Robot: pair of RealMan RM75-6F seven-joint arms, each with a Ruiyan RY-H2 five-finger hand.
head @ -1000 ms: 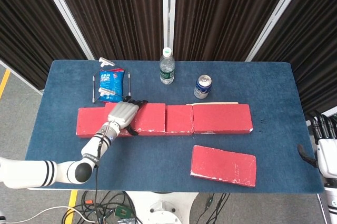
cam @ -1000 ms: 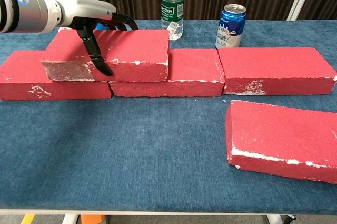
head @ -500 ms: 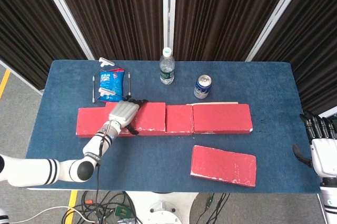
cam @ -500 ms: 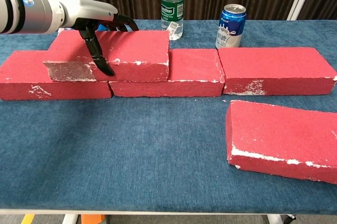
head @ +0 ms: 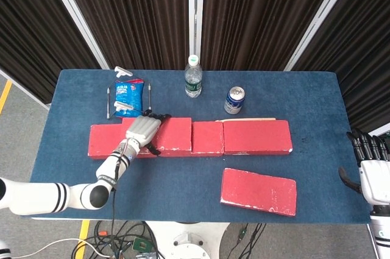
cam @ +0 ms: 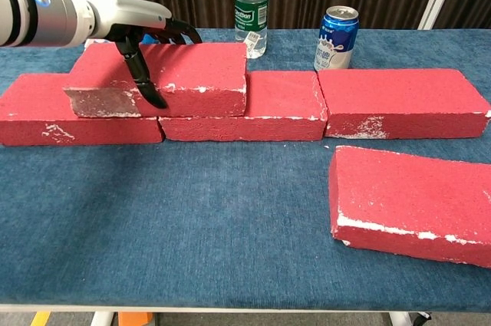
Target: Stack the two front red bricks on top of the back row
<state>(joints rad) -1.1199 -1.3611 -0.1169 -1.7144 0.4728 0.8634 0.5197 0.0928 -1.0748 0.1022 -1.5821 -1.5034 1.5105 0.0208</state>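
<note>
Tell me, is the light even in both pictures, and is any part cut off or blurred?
Head view: soft, even light, sharp; the right hand sits at the frame edge. Chest view: sharp; the left hand casts a faint shadow on the stacked brick; the water bottle is cropped at the top.

Right hand point(head: 373, 173): partly cut off by the head view's edge; grip unclear.
Bottle point(cam: 251, 5): cap cropped in the chest view.
Left hand point(cam: 130, 23): palm hides the stacked brick point(cam: 165, 79) top beneath.
Snack bag point(head: 128, 97): print too small to read.
</note>
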